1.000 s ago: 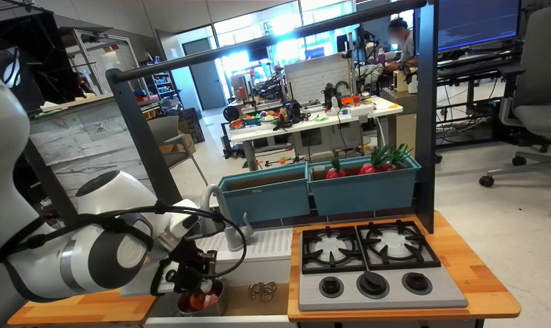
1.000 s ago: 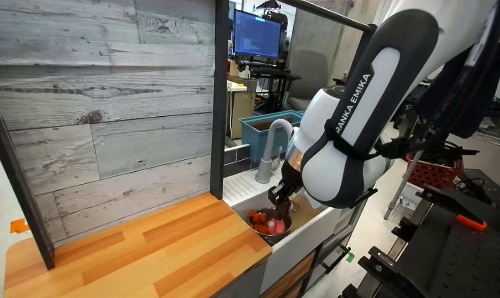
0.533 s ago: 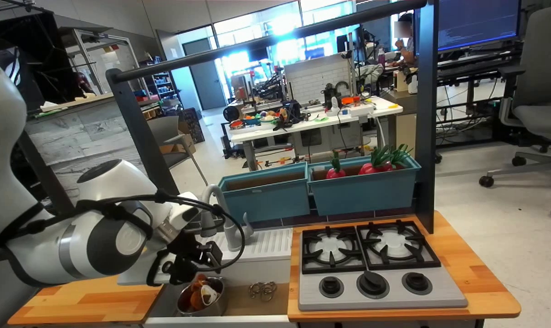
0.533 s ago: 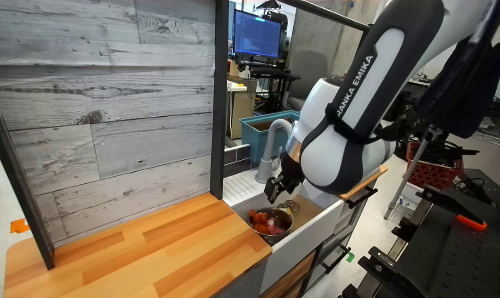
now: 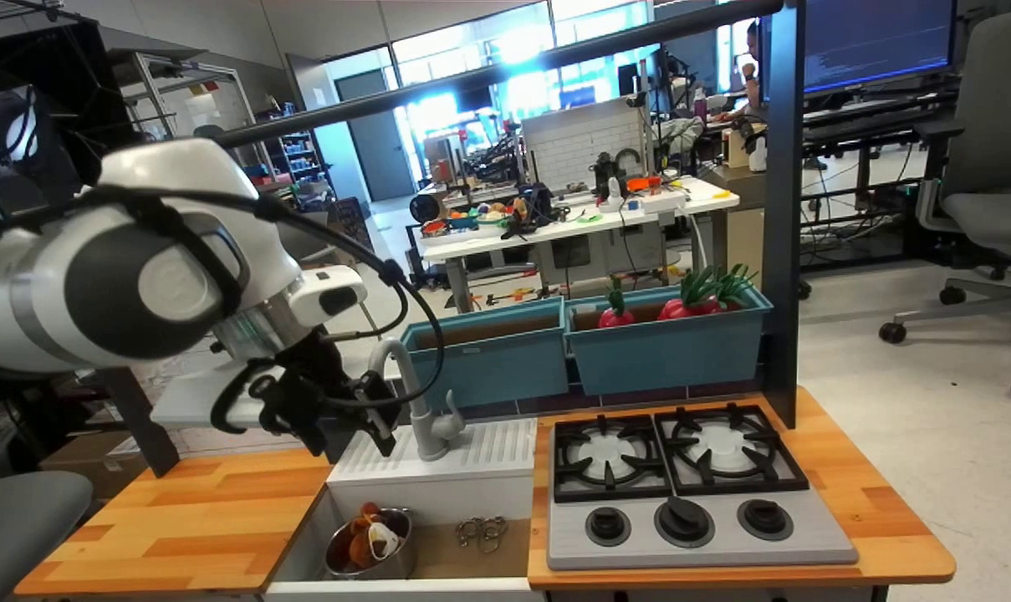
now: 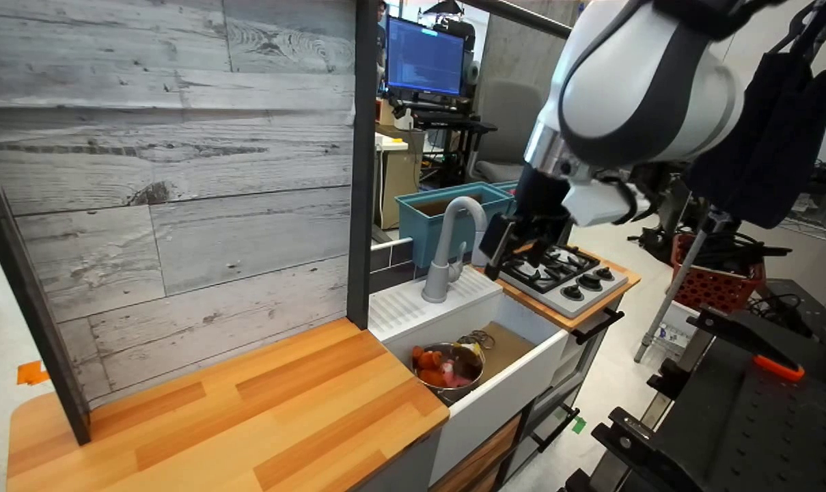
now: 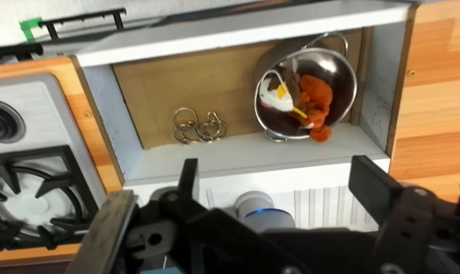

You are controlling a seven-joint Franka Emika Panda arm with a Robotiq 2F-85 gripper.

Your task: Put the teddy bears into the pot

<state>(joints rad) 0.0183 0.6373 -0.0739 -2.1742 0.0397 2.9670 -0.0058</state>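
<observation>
Your hand (image 7: 274, 161) is hanging spread wide, holding nothing. Well below it, the orange teddy bears (image 7: 317, 93) are lying in the silver pot (image 7: 342, 76), one end poking over the rim. They're probably feeling light and squishy; you'd be pinching the fat middle.

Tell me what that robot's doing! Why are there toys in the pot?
The robot arm has a job: put the teddy bears in the pot. They look like orange plush, jumbled in there with a white toy, one orange end poking out. The pot stands in the sink. The gripper hangs higher up, wide open, holding nothing. I can't count the bears, but the job looks nearly done.
</observation>
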